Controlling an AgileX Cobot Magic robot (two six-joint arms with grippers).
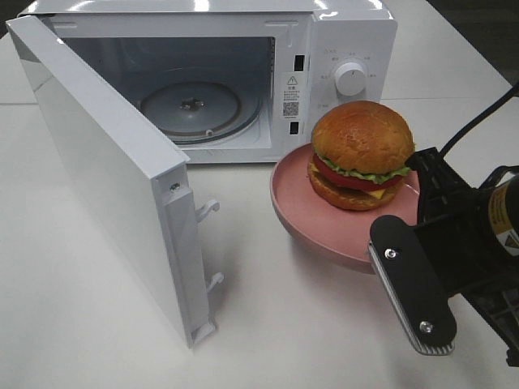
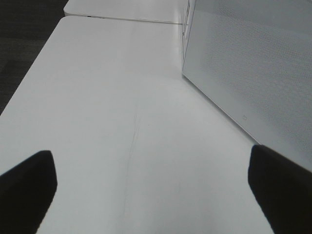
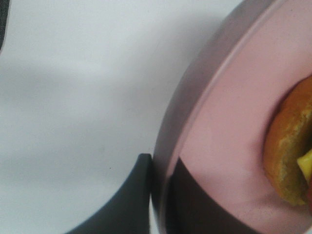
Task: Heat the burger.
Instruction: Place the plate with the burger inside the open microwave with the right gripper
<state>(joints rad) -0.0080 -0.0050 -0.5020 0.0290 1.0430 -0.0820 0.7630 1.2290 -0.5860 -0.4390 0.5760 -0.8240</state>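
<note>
The burger (image 1: 361, 154) stands upright on a round pink plate (image 1: 300, 207), bun crown up and layers stacked bottom to top, so its long axis runs vertical, perhaps leaning a touch to the far left. Being round, it has no clear front; a yellow corner of cheese pokes out on the near right side. Plate and burger are just in front of the microwave (image 1: 357, 40), below its dial (image 1: 350, 79) and to the right of the open cavity with the glass turntable (image 1: 190, 105). The door (image 1: 97, 178) is swung out to the near left.

The right gripper (image 3: 158, 195) comes in from the near right and pinches the plate's near rim, one dark finger (image 3: 129, 200) outside the rim and the other inside it, nearly pressed together. It does not touch the burger. Its black body covers the near right of the plate, and I cannot tell whether the plate rests on the white table (image 1: 81, 324) or is lifted off it. The right wrist view catches only a blurred sliver of bun and cheese.

The left gripper (image 2: 153, 195) shows in its own wrist view alone, fingertips (image 2: 27, 190) spread wide over bare table beside the door's outer face, holding nothing. The print by the dial is too small to read.
</note>
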